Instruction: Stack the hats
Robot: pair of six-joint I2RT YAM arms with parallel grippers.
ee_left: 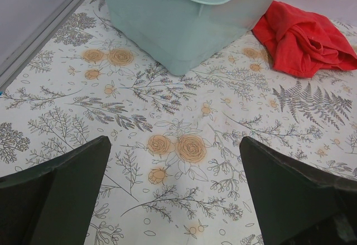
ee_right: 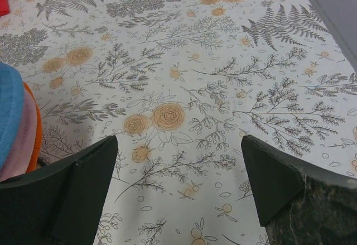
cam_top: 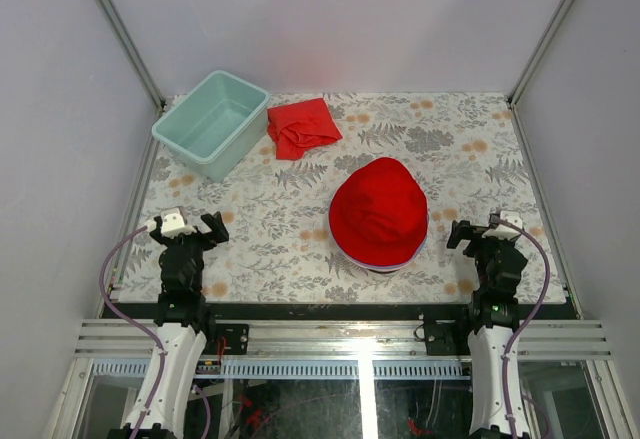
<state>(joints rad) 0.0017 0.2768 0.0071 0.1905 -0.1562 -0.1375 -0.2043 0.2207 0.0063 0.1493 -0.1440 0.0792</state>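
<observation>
So the soft red fabric bucket hat (cam_top: pixel 378 211) sits crown-up on top of the pile, a bit right of centre on the floral-print tabletop (cam_top: pixel 250 249) and closer to its near edge than its far one; the right wrist view catches the layers underneath at its left border, a blue brim (ee_right: pixel 6 105) over a pink brim (ee_right: pixel 22 144) over an orange brim (ee_right: pixel 37 128), so all four look stacked and the job reads as pretty much done; the right gripper (cam_top: pixel 487 231) hangs by the near right corner, jaws spread wide with nothing between them, and the pile lies just to its left, near but not touching; the left gripper (cam_top: pixel 187 227) is likewise spread and empty by the near left corner, well apart from the hats; the pile is round, so there's no long axis to line up on; any tidy-up nudge would probably fall to the right arm, reaching left; a pale teal plastic tub (cam_top: pixel 210 119) and a crumpled red cloth (cam_top: pixel 302 127) sit toward the far left corner.
</observation>
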